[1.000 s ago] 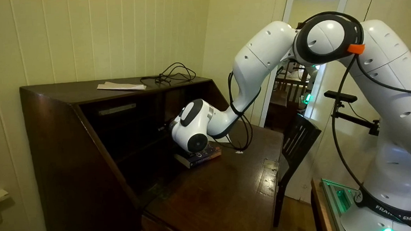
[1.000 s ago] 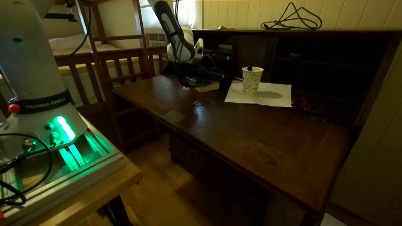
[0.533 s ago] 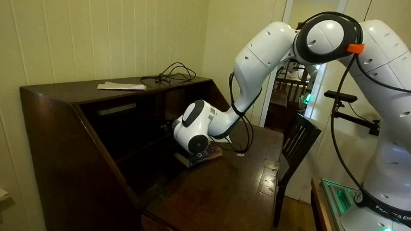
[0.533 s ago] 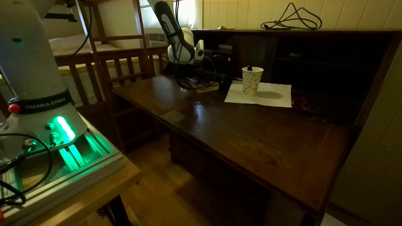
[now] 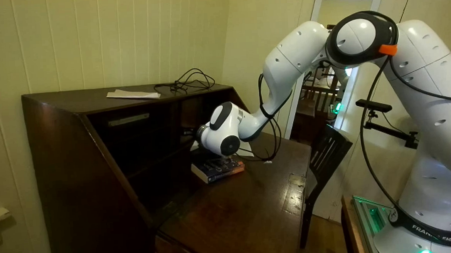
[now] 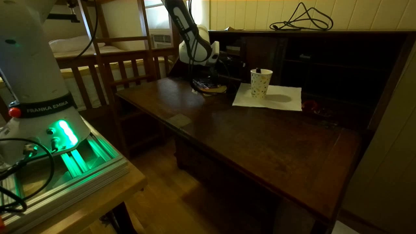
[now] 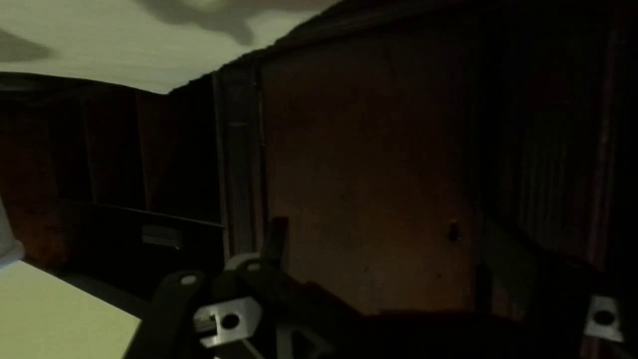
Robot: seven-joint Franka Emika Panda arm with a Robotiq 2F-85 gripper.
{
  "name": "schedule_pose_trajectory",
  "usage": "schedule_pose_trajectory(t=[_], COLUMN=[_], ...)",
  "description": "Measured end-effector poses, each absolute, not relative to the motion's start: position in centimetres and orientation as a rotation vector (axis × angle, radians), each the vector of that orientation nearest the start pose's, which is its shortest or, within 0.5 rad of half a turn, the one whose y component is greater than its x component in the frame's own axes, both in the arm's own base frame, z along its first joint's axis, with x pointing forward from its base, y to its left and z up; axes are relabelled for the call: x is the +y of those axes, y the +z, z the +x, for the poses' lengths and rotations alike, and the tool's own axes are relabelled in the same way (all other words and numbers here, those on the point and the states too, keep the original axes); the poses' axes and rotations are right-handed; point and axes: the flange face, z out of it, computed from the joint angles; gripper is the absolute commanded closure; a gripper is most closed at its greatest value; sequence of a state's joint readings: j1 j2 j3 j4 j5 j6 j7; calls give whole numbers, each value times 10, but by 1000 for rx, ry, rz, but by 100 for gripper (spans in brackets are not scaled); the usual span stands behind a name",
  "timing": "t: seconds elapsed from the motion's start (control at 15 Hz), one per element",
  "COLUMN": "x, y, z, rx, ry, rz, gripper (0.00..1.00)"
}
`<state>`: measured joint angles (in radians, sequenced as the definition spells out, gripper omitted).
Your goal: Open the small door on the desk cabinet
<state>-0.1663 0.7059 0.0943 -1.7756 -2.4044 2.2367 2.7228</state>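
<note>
Dark polished wood makes up the desk cabinet [image 5: 69,169], at eight o'clock in an exterior view. At two o'clock in an exterior view, a patterned cup [image 6: 260,86] with a dark tip [image 6: 258,70] inside stands on a white sheet [image 6: 286,101]. The gripper [image 7: 411,244] sits at five o'clock in the wrist view, jaws wide apart; beyond it, the small door [image 7: 369,149] looks closed. Compartments [image 7: 114,159] at nine o'clock hold a pale object [image 7: 162,236].

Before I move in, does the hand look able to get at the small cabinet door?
Probably yes: in the wrist view, the open hand faces the small door with nothing visible between, though shadow hides detail.
</note>
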Motion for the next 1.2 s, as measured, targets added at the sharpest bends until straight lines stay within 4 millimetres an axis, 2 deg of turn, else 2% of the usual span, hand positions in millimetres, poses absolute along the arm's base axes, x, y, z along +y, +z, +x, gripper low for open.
schedule_pose_trajectory(t=[0.13, 0.33, 0.53, 0.8, 1.0, 1.2], x=[-59, -43, -28, -31, -61, -82], y=[193, 220, 235, 220, 199, 190], z=[671, 674, 673, 659, 640, 627], rx=[863, 817, 791, 790, 946, 1078], ry=[-2221, -2215, -2201, -2158, -2145, -2165], rz=[-2510, -2459, -2440, -2497, -2577, -2604], gripper=[0, 0, 0, 0, 0, 0])
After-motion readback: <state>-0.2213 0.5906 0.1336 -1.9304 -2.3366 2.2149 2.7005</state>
